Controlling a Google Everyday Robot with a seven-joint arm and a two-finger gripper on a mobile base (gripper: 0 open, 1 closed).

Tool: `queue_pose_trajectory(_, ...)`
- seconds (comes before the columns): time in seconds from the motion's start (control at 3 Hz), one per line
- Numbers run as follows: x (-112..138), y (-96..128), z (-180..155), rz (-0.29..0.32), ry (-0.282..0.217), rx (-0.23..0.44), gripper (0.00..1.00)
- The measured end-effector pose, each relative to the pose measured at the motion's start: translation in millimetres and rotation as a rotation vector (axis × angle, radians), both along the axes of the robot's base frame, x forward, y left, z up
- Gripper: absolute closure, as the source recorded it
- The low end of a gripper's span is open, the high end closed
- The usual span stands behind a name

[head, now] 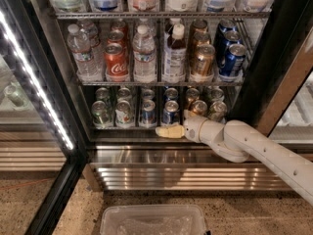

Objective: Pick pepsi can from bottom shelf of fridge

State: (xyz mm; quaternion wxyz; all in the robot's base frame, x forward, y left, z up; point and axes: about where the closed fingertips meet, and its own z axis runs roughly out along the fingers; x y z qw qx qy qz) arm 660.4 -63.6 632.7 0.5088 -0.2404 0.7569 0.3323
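Hovering at the front lip of the bottom shelf (122, 128), the gripper (162, 131) points toward nine o'clock, and the white arm (254, 148) behind it runs off toward four o'clock. Spread or pressed together? Its fingers are spread wide, and it grips nothing. And there is the pepsi can (170, 113), blue with a silver top, upright at the front of its lane, just at twelve o'clock of the gripper and apart from it. A second blue can (148, 113) stands at its nine o'clock, with green-silver cans (101, 114) further that way. Copper-brown cans (199, 107) sit at the pepsi can's three o'clock, just above the wrist. The fridge (274, 58) stands open, its LED strip (39, 92) glowing at nine o'clock. Down at six o'clock, a clear plastic bin (151, 214) rests on the floor.
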Motion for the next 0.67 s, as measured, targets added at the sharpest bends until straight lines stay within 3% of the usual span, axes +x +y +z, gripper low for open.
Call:
queue_pose_trajectory(0.33,2,5,-4,-0.005,0.009,-0.004,0.00)
queue_pose_trajectory(0.67,13,18,-9,-0.022,-0.033,-0.007,0.00)
